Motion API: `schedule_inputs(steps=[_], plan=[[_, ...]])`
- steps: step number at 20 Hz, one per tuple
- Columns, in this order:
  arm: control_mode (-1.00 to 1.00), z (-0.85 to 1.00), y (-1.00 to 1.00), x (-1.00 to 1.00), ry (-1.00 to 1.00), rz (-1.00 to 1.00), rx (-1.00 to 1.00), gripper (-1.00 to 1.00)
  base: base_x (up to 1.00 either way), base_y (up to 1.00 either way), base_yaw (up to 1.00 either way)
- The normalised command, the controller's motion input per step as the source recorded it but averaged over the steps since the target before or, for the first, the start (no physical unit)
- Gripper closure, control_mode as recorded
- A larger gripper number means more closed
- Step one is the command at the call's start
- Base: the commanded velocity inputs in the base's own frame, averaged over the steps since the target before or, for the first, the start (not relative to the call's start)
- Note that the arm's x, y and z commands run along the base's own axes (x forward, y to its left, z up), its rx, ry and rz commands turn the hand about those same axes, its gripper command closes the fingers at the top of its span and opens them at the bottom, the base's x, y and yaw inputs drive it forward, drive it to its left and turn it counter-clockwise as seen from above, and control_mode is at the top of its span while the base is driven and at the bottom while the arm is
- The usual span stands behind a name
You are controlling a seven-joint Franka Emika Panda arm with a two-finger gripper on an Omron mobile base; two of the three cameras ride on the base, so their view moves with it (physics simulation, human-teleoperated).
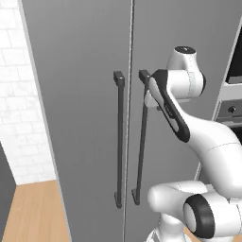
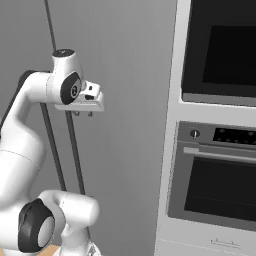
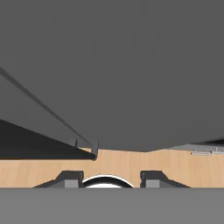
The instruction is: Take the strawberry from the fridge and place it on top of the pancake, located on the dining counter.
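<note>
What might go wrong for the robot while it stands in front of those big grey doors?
Both doors of the fridge are shut, so the strawberry stays out of reach until one opens. The two handles sit close together; the claw might catch the wrong bar or slip off. The claw points down beside the right handle with its fingers apart, holding nothing, so a sloppy approach may just bump the door.

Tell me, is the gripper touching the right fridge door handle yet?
Cannot tell. In the left base view the arm's wrist hides where the gripper meets the right handle, and the right base view shows its fingers near a bar without a plain contact or gap.
</note>
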Motion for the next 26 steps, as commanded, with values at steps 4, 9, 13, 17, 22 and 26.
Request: schedule_inputs(steps=[4,9,13,17,22,26], plan=[[1.0,0.0,0.0,0.0,0.0,0.0,0.0,-1.0,-0.17,0.03,0.0],[1.0,0.0,0.0,0.0,0.0,0.0,0.0,-1.0,-0.85,0.45,0.0],[1.0,0.0,0.0,0.0,0.0,0.0,0.0,-1.0,-0.5,0.61,-0.02],[1.0,0.0,0.0,0.0,0.0,0.0,0.0,-1.0,-0.27,0.12,-0.04],[1.0,0.0,0.0,0.0,0.0,0.0,0.0,-1.0,-0.45,0.0,0.0],[1.0,0.0,0.0,0.0,0.0,0.0,0.0,-1.0,-0.6,0.02,0.0]])
